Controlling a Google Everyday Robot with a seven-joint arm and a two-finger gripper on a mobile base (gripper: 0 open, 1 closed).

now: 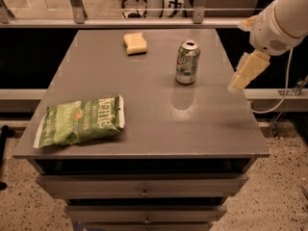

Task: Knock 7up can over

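Observation:
The 7up can, silver and green with a pull tab on top, stands upright on the far right part of the grey table. My gripper hangs at the end of the white arm over the table's right edge, to the right of the can and apart from it. Its pale fingers point down and to the left.
A green chip bag lies flat at the front left of the table. A yellow sponge sits at the far middle. Drawers sit below the tabletop. A railing and office chair legs stand behind the table.

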